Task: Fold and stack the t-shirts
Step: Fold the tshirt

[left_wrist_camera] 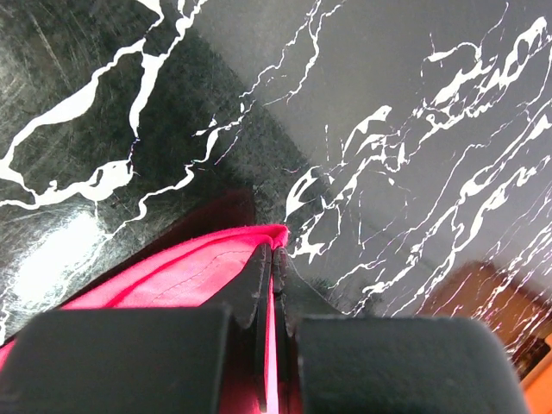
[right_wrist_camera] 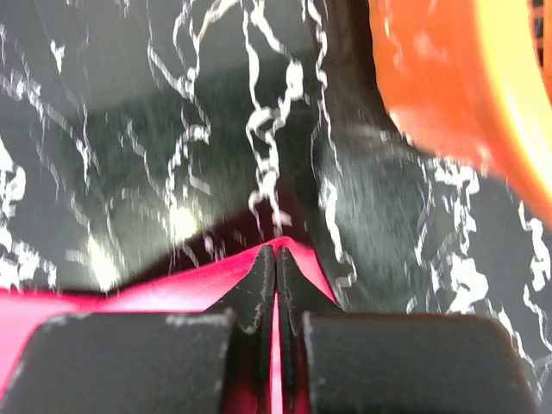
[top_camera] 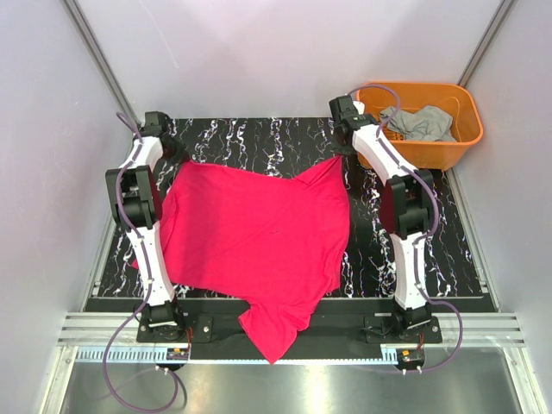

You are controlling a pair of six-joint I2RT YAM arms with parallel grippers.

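The red shirt [top_camera: 259, 233] lies spread on the table [top_camera: 379, 259], with its near hem hanging over the near edge. The left gripper [left_wrist_camera: 274, 257] and the right gripper [right_wrist_camera: 276, 257] each pinch 1 far corner. The grey shirt [top_camera: 423, 125] sits in the basket [top_camera: 467, 129], far right.

Top external: fixed high at the near side, looking down over the whole worktop [top_camera: 259, 138]. Left wrist — tight behind the left claw [left_wrist_camera: 272, 252], facing the marbled surface. Right wrist — equally tight behind the right claw [right_wrist_camera: 276, 252], orange basket [right_wrist_camera: 448, 78] at its upper right. Shared by all three: the magenta-red t-shirt [top_camera: 259, 233].
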